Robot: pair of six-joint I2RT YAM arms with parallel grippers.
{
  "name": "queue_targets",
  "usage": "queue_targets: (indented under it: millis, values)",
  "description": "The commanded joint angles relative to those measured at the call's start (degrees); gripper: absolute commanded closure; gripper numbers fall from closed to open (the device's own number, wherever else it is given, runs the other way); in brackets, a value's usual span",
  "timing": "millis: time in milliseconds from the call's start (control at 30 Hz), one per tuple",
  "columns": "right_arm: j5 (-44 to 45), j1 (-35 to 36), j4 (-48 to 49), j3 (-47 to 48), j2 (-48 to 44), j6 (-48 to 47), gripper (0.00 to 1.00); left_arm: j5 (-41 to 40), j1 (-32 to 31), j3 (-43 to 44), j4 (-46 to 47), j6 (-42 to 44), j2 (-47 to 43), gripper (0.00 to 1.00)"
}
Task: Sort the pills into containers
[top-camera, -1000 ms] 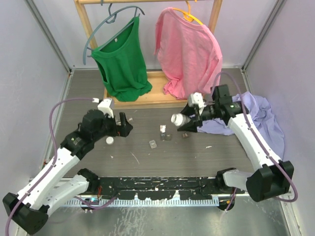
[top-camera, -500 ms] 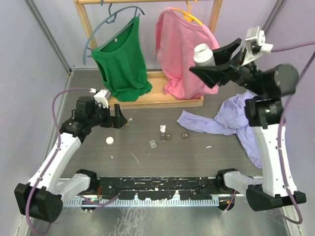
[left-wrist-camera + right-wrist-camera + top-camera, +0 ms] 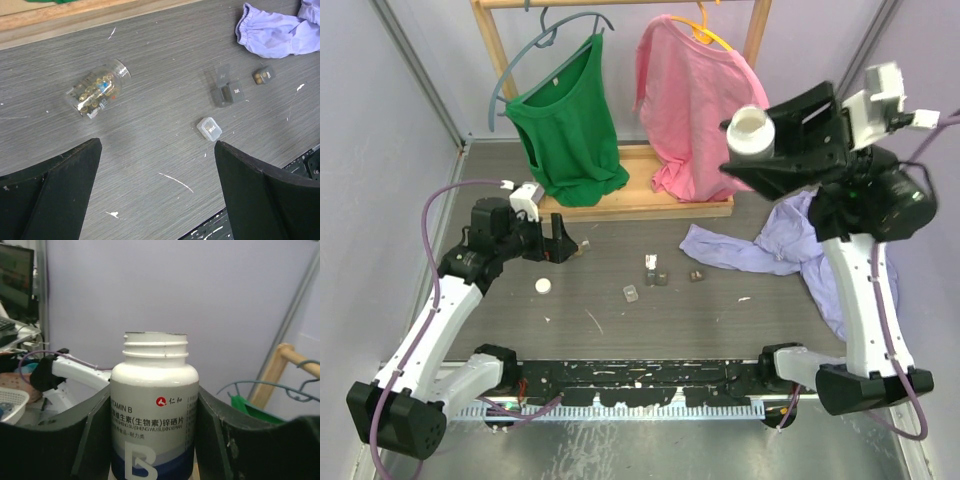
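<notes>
My right gripper [image 3: 760, 160] is raised high over the table's right side, shut on a white vitamin B bottle [image 3: 752, 130]. In the right wrist view the bottle [image 3: 154, 405] stands upright and uncapped between both fingers. My left gripper [image 3: 561, 245] hangs open low over the table's left part, holding nothing. Below its wide-apart fingers [image 3: 50, 195] lies a clear jar [image 3: 97, 90] on its side, full of yellow pills. Tiny containers sit mid-table: a clear tub [image 3: 209, 128] and dark tubs [image 3: 227, 93] [image 3: 263, 75]. From above they show as small specks [image 3: 631, 293] [image 3: 661, 278] [image 3: 697, 275].
A white cap [image 3: 543, 286] lies on the table near my left arm. A crumpled purple cloth [image 3: 790, 240] lies at the right. A wooden rack [image 3: 630, 205] at the back holds a green shirt [image 3: 568, 120] and a pink shirt [image 3: 700, 100].
My right arm has swung up from lower over the table to high above it with the white bottle, turning it upright. My left gripper has drawn back a little and stays open.
</notes>
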Motion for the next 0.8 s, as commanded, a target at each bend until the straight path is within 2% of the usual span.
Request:
queue_targets:
  millis: [0,33,67,133,200,233,267,300,433,467,500,567,600,633,767]
  values:
    - [9.7,-4.9,-43.9,9.8,-2.0,-30.9,0.99,1.7,0.3,0.0,1.9,0.9,0.0,0.02]
    - [19.1,-4.8,-63.5,15.6,-0.8,-42.7,0.99,1.9,0.3,0.1,1.8,0.9,0.3,0.02]
    - [18.7,-4.1,-63.4,12.6,-0.8,-42.7,0.99,1.9,0.3,0.2,1.5,0.9,0.2,0.02]
    - [3.9,-3.0,-47.4,4.0,-1.7,-34.7,0.99,2.0,0.3,0.0,1.4,0.9,-0.4,0.02]
    - [-6.9,3.4,-16.7,-10.1,-4.3,-22.7,0.99,1.9,0.3,-0.4,1.6,0.8,-1.4,0.02]
    - [-7.9,4.2,-3.5,-16.2,-5.1,-16.7,0.99,2.0,0.3,-0.5,1.6,0.6,-1.9,0.02]
    - [-7.8,4.3,4.4,-21.0,-5.5,-13.1,0.99,2.3,0.3,-0.8,1.6,0.6,-2.6,0.02]
    - [-8.1,3.5,3.4,-23.9,-5.7,-14.7,0.99,2.3,0.3,-1.1,1.6,0.5,-3.3,0.02]
    - [-14.3,3.7,-14.1,-33.3,-6.8,-36.7,0.99,1.4,0.1,-3.5,2.3,0.6,-7.0,0.02]
    - [-15.8,3.8,-22.7,-34.4,-6.7,-43.9,0.99,0.9,0.1,-4.5,2.9,0.5,-8.3,0.02]
    - [-15.8,3.9,-35.0,-34.3,-6.6,-60.2,0.99,0.4,0.1,-5.0,3.2,0.5,-9.3,0.02]
    - [-7.3,6.9,-75.8,-28.9,-4.9,-98.3,0.99,-0.6,0.2,-5.6,3.2,0.5,-11.6,0.02]
    - [-0.4,9.9,-86.1,-27.2,-3.5,-107.3,0.99,-0.9,0.2,-5.9,3.4,0.6,-12.3,0.02]
    - [3.6,11.3,-89.8,-27.4,-2.4,-110.3,0.99,-1.2,0.2,-6.1,3.7,0.6,-12.8,0.02]
    - [8.1,12.7,-89.8,-33.7,-1.1,-113.1,0.99,-1.4,0.1,-6.1,3.5,0.4,-13.6,0.02]
